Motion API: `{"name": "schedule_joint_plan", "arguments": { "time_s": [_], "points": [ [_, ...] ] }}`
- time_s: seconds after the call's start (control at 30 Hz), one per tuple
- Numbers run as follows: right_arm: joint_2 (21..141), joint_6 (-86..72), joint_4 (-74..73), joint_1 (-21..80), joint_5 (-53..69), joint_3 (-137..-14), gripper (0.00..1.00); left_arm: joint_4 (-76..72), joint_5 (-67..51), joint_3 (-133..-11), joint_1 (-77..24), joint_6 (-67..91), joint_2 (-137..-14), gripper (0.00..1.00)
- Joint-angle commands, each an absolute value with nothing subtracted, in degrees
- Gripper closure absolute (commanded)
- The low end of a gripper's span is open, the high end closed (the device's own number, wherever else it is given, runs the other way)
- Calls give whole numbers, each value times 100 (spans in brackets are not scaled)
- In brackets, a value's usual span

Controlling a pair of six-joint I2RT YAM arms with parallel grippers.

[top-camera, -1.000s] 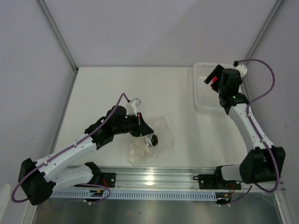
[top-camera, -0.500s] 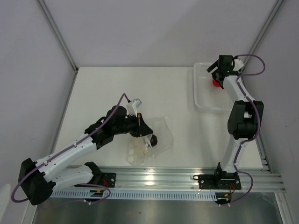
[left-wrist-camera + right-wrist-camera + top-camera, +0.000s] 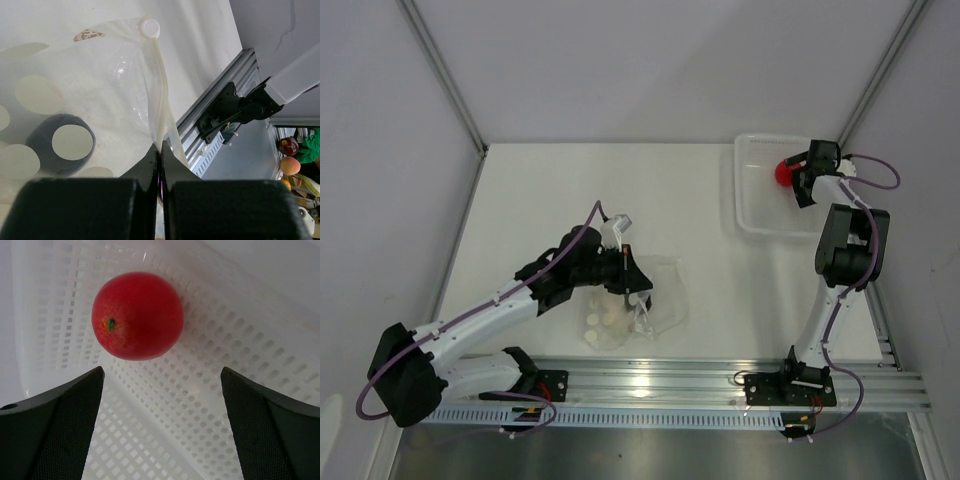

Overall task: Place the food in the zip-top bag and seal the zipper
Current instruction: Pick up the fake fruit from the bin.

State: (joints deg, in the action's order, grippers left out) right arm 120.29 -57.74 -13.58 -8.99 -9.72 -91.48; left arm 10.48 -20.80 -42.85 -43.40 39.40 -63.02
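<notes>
The clear zip-top bag (image 3: 660, 300) lies on the table near the front; it has pale dots in the left wrist view (image 3: 110, 85). My left gripper (image 3: 632, 287) is shut on the bag's edge strip (image 3: 159, 115) and pinches it between the fingertips (image 3: 160, 148). The dark ball (image 3: 40, 145) sits inside the bag. The red tomato (image 3: 782, 173) lies in the white basket (image 3: 755, 200) at the back right. My right gripper (image 3: 804, 180) is open just beside the tomato (image 3: 137, 315), its jaws wide and empty (image 3: 162, 372). The radish is not in view.
The ribbed basket wall (image 3: 240, 340) surrounds my right gripper. An aluminium rail (image 3: 660, 375) runs along the table's front edge, close in front of the bag. Grey walls enclose the table at the back and on both sides.
My right arm has stretched back and dropped its open gripper into the basket next to the tomato. My left gripper has shifted slightly down with the bag edge, covering the ball from above.
</notes>
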Motion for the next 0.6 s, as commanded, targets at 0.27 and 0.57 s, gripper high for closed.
{"name": "schedule_joint_plan", "arguments": {
  "time_s": [0.27, 0.57],
  "points": [
    [12436, -5898, -351, -844, -1221, -9263, 1, 677, -2180, -4201, -4368, 3885, -6346, 99],
    [12902, -5854, -501, -826, -1318, -9730, 4, 571, -2320, -4192, -4368, 3946, -6513, 99]
  ]
}}
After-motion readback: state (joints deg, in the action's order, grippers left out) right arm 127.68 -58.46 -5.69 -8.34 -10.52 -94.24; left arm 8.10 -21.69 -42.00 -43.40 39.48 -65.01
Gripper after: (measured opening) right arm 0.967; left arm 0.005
